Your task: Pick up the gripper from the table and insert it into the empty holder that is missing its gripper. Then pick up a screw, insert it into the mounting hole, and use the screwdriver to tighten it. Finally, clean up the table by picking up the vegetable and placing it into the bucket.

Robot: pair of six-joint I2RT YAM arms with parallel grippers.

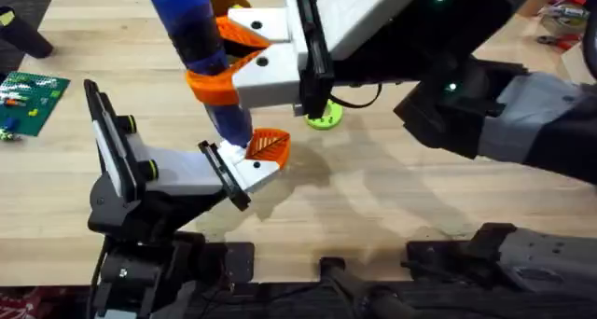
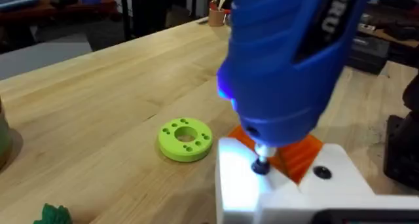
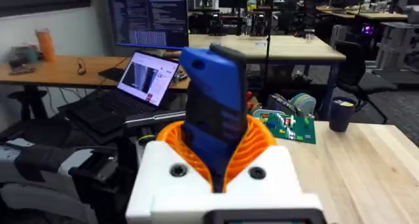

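Right pincer [image 1: 229, 62] raised — clamped shut, left arm extended low

Bright-blue screwdriver [image 1: 199, 48] clamped upright between the right tool's [image 1: 238, 53] orange fingers, tip down on a screw [image 2: 261, 165] in the white holder [image 1: 256, 170], small orange ribbed gripper [image 1: 268, 146] seated in that holder, just below the tool

Plastic on wood, gloss on matt.
You've got the screwdriver [image 2: 288, 60] in shiny blue plastic, the holder [image 2: 275, 191] smooth white plastic, over a pale, matt-grained wooden table [image 1: 392, 188].
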